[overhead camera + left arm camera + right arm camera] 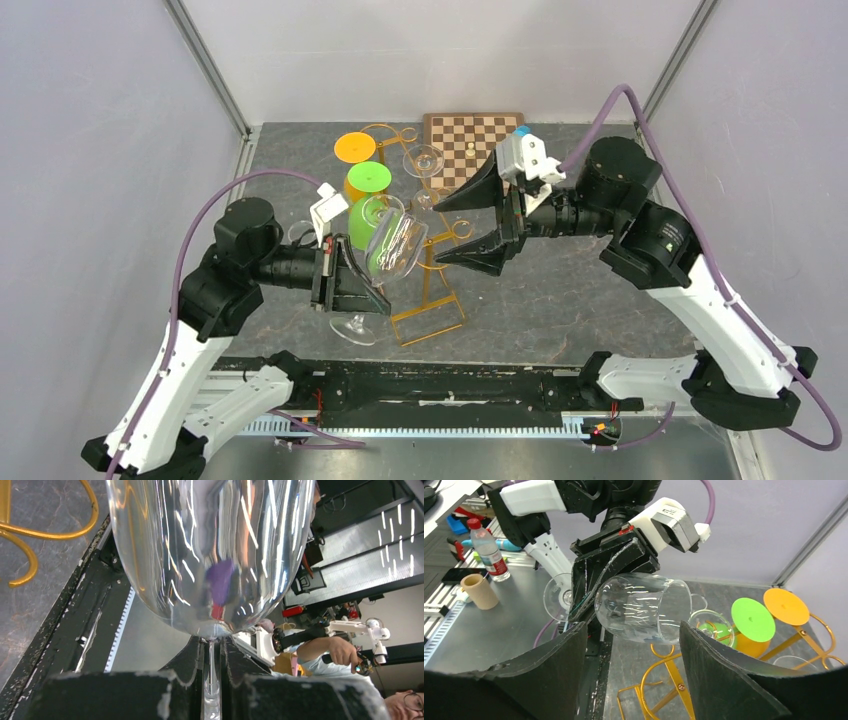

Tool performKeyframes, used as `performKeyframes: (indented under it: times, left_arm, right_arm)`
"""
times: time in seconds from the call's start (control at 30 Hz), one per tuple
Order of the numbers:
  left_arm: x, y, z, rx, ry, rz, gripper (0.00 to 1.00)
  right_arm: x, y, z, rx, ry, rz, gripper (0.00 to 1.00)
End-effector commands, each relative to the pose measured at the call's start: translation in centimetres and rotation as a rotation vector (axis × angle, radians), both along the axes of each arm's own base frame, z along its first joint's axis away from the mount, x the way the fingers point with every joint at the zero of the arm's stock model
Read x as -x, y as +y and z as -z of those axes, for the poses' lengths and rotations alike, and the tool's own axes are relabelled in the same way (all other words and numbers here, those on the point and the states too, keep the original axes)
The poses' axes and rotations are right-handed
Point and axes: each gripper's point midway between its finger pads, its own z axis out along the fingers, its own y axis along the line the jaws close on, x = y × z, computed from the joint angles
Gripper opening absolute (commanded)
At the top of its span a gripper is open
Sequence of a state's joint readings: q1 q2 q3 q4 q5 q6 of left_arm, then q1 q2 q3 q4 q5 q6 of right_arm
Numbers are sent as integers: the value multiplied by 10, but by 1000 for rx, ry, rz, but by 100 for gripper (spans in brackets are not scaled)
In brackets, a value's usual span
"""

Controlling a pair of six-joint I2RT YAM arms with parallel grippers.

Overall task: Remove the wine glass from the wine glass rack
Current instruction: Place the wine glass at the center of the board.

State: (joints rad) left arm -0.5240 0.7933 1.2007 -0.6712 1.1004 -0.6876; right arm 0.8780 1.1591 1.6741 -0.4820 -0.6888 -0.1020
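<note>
The clear wine glass [396, 246] lies tilted almost on its side in the air, its stem [212, 672] pinched between the black fingers [180, 675] of my left gripper [358, 288], which is shut on it. Its bowl [644, 611] hangs just above a curled hook [665, 653] of the gold wine glass rack [432, 303], and its foot [358, 328] points toward the near edge. My right gripper [452, 228] is open, its fingertips just short of the bowl's rim, touching nothing. In the right wrist view its fingers [551, 677] frame the bowl.
A green glass [366, 190] and an orange glass [354, 148] hang upside down on the rack, with another clear glass [424, 163] behind. A wooden chessboard [472, 146] with a small piece lies at the back. The black rail [440, 385] runs along the near edge.
</note>
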Motion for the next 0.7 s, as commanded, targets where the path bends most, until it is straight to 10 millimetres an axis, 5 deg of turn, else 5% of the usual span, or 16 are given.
performKeyframes:
  times: [0.0, 0.23, 0.67]
  left_arm:
    - [16, 6, 4, 19, -149, 81, 2]
    - [35, 13, 8, 27, -233, 131, 2]
    - [37, 13, 18, -10, -259, 131, 2]
  right_arm:
    - [10, 1, 2, 44, 2, -67, 69]
    - [16, 12, 14, 77, 36, -165, 65]
    - [30, 12, 21, 77, 40, -259, 59]
